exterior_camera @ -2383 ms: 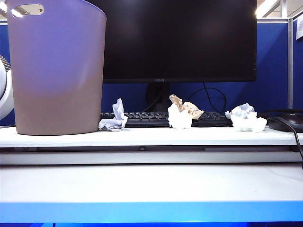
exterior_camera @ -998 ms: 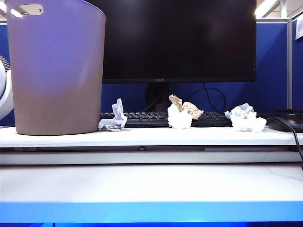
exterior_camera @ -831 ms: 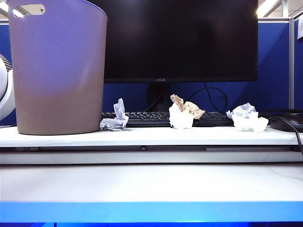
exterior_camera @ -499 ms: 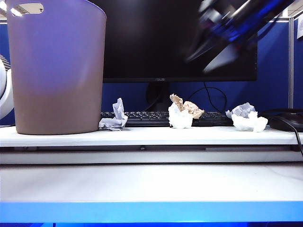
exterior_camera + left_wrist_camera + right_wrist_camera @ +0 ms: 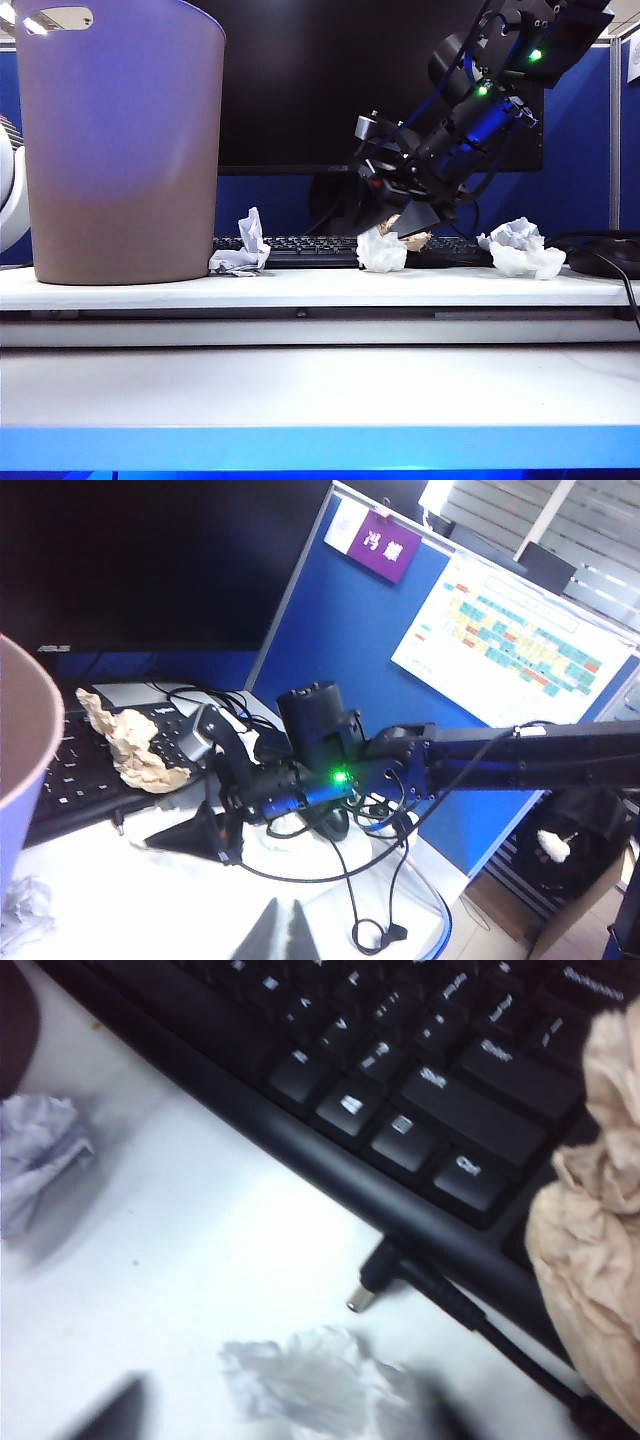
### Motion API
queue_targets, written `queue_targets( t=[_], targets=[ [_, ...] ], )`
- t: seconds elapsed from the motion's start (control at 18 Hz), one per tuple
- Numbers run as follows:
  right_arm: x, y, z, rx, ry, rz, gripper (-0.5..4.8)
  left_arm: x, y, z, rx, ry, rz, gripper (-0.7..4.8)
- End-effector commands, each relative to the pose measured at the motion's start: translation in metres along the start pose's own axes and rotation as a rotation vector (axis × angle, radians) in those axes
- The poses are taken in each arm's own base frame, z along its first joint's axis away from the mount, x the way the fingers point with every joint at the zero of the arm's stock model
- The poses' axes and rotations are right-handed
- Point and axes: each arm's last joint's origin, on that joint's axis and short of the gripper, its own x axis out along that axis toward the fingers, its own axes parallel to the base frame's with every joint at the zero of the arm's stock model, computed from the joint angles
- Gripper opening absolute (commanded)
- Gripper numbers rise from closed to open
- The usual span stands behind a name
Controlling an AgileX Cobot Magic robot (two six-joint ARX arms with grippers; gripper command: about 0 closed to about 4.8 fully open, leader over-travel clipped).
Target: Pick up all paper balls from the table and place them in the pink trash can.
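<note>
The pink trash can point(image 5: 120, 150) stands at the table's left. Paper balls lie by the keyboard: a bluish one point(image 5: 242, 256), a white one point(image 5: 381, 252) with a tan one point(image 5: 412, 240) behind it, and a white one point(image 5: 520, 250) at the right. My right gripper point(image 5: 398, 226) hangs open just over the middle white ball point(image 5: 320, 1380), whose sides sit between the blurred fingers point(image 5: 105, 1408); the tan ball point(image 5: 600, 1240) lies beside it. My left gripper point(image 5: 281, 935) is shut and empty, high above the table, out of the exterior view.
A black keyboard point(image 5: 300, 250) and a large monitor point(image 5: 380, 80) stand behind the balls. A cable plug point(image 5: 368, 1296) lies beside the white ball. A mouse point(image 5: 605, 258) and loose cables point(image 5: 370, 880) occupy the right end. The table point(image 5: 320, 400) has a blue front edge.
My right arm swung in from the upper right and came down over the middle white and tan balls. The balls and bin have not moved.
</note>
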Motion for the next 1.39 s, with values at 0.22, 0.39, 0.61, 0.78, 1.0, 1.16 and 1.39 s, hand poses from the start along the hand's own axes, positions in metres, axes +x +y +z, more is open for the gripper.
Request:
queue_targets(
  t=[0.22,0.39,0.61,0.78,1.0,1.16,1.39],
  targets=[
    [0.000,0.000,0.008,-0.013,-0.034,0.020,-0.01,-0.002,-0.003,0.002,0.046,-0.013,-0.009,-0.05],
    [-0.023,0.012,0.053,-0.058,-0.170,0.100,-0.01,-0.002,-0.002,0.001,0.060,-0.004,-0.002,-0.05],
    [-0.084,0.065,0.166,-0.158,-0.511,0.270,-0.01,-0.002,0.000,-0.005,0.047,0.041,0.016,-0.05],
    [-0.092,0.126,0.207,-0.268,-0.634,0.461,-0.01,-0.002,0.000,-0.006,0.041,0.055,0.019,-0.05],
    [-0.059,0.163,0.208,-0.239,-0.621,0.395,4.79,-0.002,0.000,-0.007,0.046,0.060,0.011,-0.05],
    [-0.099,0.135,0.212,-0.196,-0.585,0.300,4.79,-0.002,0.000,-0.007,0.057,0.059,0.013,-0.05],
    [-0.114,0.081,0.164,-0.133,-0.077,0.110,4.79,-0.002,0.000,-0.006,0.081,0.049,0.020,-0.05]
  ],
)
